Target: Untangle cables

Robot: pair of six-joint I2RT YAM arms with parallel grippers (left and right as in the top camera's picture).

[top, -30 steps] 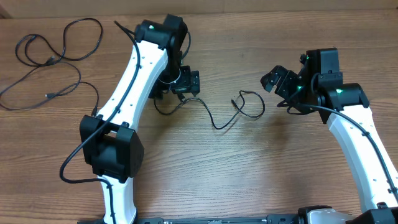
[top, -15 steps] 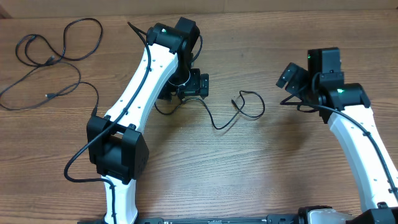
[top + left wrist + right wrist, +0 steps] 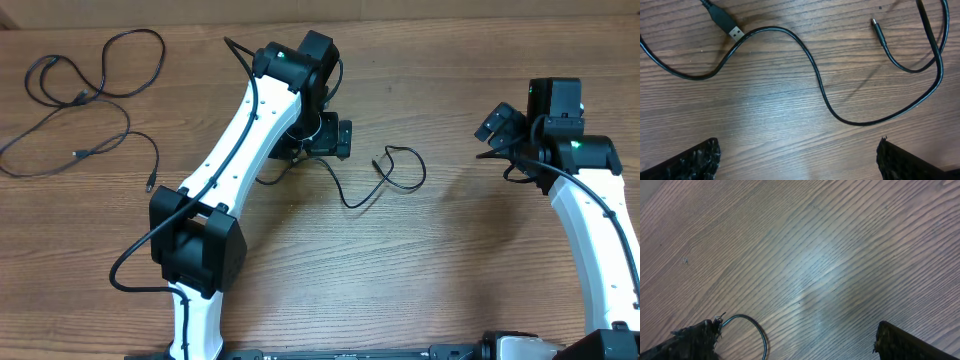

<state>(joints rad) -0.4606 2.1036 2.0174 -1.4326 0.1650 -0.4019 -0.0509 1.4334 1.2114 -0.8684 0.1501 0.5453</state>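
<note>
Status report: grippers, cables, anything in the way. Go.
Left gripper open, empty, above thin black USB cable lying loose on wooden table. Right gripper open, empty, over bare wood. More thin black cables loose far left. Nothing blocking.

The desk (image 3: 765, 125) shows brown wood grain, smooth, with a soft satin sheen where light pools on it. The cables (image 3: 818, 82) wear a smooth black plastic jacket, faintly glossy. The USB plug (image 3: 736, 33) ends in a bright metal shell on a matt black moulded grip. The pads (image 3: 697, 160) of the left claw (image 3: 797, 162) look coarse, grainy and matt black, as do those of the right claw (image 3: 795, 342). The arms (image 3: 240, 140) have glossy white plastic shells and matt black joints.
</note>
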